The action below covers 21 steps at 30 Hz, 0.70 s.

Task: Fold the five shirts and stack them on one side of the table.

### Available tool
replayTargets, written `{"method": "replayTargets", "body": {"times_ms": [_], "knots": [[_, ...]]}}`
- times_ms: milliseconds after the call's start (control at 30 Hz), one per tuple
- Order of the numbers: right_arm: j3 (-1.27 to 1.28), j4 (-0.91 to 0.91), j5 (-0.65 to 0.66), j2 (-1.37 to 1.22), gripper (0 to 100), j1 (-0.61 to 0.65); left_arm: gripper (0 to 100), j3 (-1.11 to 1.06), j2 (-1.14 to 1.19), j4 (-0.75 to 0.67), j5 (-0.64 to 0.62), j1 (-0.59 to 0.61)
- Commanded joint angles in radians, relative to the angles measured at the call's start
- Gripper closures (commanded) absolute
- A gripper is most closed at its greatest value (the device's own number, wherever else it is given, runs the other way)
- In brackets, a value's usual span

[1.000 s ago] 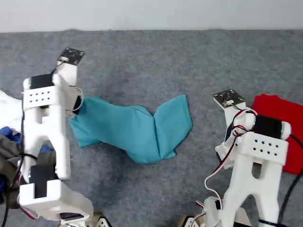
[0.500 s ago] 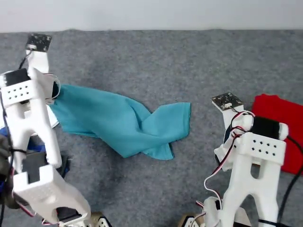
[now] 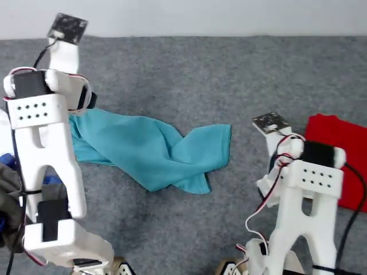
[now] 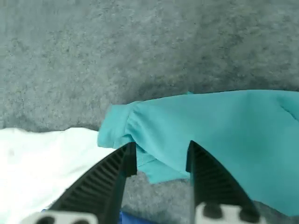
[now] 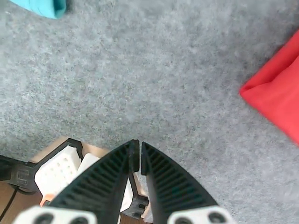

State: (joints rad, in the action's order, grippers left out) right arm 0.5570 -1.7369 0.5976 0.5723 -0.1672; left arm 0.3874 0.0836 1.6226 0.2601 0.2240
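A teal shirt (image 3: 149,146) lies crumpled and stretched across the middle of the grey table. Its left end (image 4: 140,121) is bunched just beyond my left gripper (image 4: 161,156), which hovers open above that edge; the cloth lies below the fingers (image 4: 117,170), not pinched. A folded red shirt (image 3: 338,152) rests at the right side, its corner (image 5: 275,88) also showing from the right wrist. My right gripper (image 5: 140,144) is shut on nothing, over bare table near the arm's base. A white shirt (image 4: 42,163) lies at the left, beside the teal one.
More garments, dark and blue, are piled at the left edge (image 3: 8,189) behind the left arm (image 3: 43,114). The right arm (image 3: 307,183) stands between the teal and red shirts. Grey table (image 3: 229,74) stretches toward the back wall.
The left arm swung left and back, dragging the teal shirt's left end with it and stretching the shirt out. It then shifted slightly right. The right arm stayed put.
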Motion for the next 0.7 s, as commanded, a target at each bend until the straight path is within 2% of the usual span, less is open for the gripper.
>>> {"method": "replayTargets", "body": {"times_ms": [0, 167, 333, 500, 667], "knots": [[-0.011, 0.001, -0.011, 0.015, 98.7, 0.105, 82, 0.038, -0.064, 0.057, -0.009, 0.005], [-0.018, 0.013, -0.140, -0.062, 97.1, 0.317, 82, 0.038, -0.069, 0.081, -0.046, 0.157], [-0.087, 0.035, -0.193, -0.232, 83.4, 0.493, 82, 0.033, -0.075, 0.133, -0.051, 0.307], [-0.229, 0.085, -0.239, -0.443, 80.5, 0.590, 82, 0.015, -0.075, 0.130, -0.046, 0.445], [-0.344, 0.094, -0.302, -0.639, 80.5, 0.667, 82, 0.015, -0.075, 0.130, -0.044, 0.497]]}}
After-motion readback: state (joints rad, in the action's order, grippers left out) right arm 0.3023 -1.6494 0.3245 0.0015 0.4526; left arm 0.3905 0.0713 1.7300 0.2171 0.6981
